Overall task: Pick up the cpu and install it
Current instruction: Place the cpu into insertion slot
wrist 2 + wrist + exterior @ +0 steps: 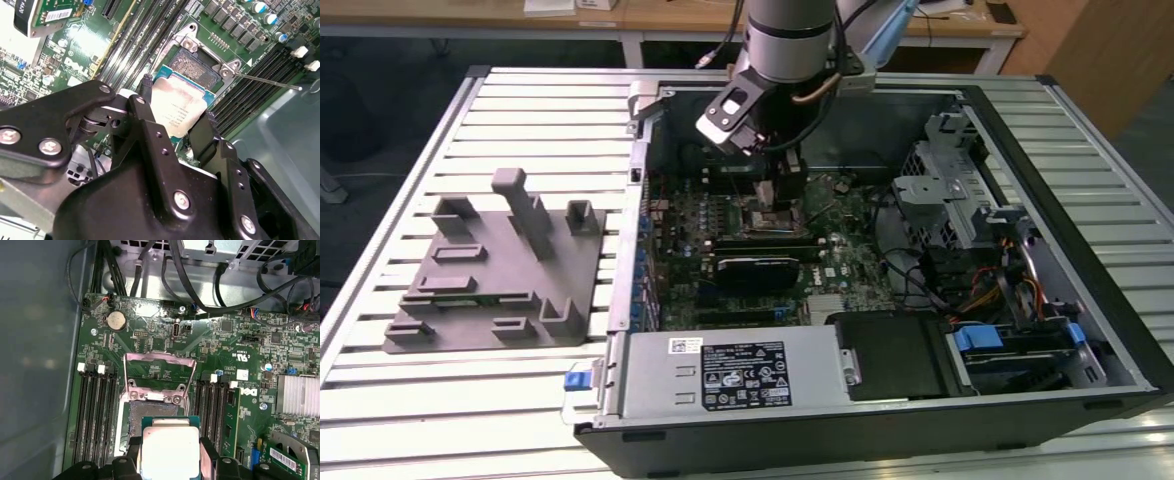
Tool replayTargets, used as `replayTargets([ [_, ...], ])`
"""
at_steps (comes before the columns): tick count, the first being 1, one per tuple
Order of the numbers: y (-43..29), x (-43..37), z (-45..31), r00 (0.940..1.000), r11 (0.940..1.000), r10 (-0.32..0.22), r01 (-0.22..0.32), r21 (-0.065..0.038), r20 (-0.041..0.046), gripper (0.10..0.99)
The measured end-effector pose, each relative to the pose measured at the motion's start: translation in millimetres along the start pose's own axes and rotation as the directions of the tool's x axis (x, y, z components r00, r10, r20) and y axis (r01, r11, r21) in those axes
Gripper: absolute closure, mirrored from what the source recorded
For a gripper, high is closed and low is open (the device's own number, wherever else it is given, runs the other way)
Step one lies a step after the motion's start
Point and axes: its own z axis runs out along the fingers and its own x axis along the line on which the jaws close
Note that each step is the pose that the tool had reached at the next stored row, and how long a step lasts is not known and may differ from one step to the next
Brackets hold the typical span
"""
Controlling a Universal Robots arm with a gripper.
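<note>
In the exterior view, a ribbed silver aluminium table is carrying an open black computer case lying on its side. A moulded grey plastic fixture is sitting on the slats just beside the case, toward the exterior view's left. Pale wooden desks are standing behind the table. A grey robot arm is reaching down into the case, its black two-fingered gripper hanging low over the green motherboard. In the second wrist view, the gripper is clamping a small flat square cpu with a pale silver metal top by two opposite edges, one of the fingers pressing against its side. The chip is hanging partly over the square black-framed socket, beside a thin metal lever; whether it is touching the socket is hard to tell. In the first wrist view, the cpu is sitting between the fingers, overlapping the near edge of the socket, whose silver load plate is standing open. A round silver coin battery and a silver finned heatsink block are lying farther out on the board.
</note>
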Motion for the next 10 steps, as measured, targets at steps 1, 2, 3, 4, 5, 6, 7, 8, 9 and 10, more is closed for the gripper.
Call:
replayTargets([
  [1, -0.1, 0.0, 1.1, 1.0000, 1.0000, 0.000, 0.000, -0.001, -0.0002, 0.545],
  [2, -0.1, 0.1, 2.3, 1.0000, 1.0000, 0.000, 0.000, -0.002, -0.0005, 0.545],
  [3, -0.2, 0.1, 3.4, 1.0000, 1.0000, 0.000, 0.000, -0.002, -0.0007, 0.545],
  [4, -0.2, 0.1, 4.4, 1.0000, 1.0000, 0.000, 0.000, -0.003, -0.0010, 0.545],
  [5, -0.3, 0.1, 5.4, 1.0000, 1.0000, 0.000, 0.000, -0.004, -0.0015, 0.545],
  [6, -0.3, 0.1, 6.0, 1.0000, 1.0000, 0.000, 0.000, -0.004, -0.0016, 0.545],
  [7, -0.3, 0.1, 6.4, 1.0000, 1.0000, 0.000, 0.000, -0.004, -0.0016, 0.545],
  [8, -0.3, 0.1, 6.7, 1.0000, 1.0000, 0.000, 0.000, -0.004, -0.0016, 0.545],
  [9, -0.4, 0.2, 7.3, 1.0000, 1.0000, 0.000, 0.000, -0.004, -0.0016, 0.545],
  [10, -0.4, 0.2, 8.3, 1.0000, 1.0000, 0.000, 0.000, -0.004, -0.0015, 0.545],
])
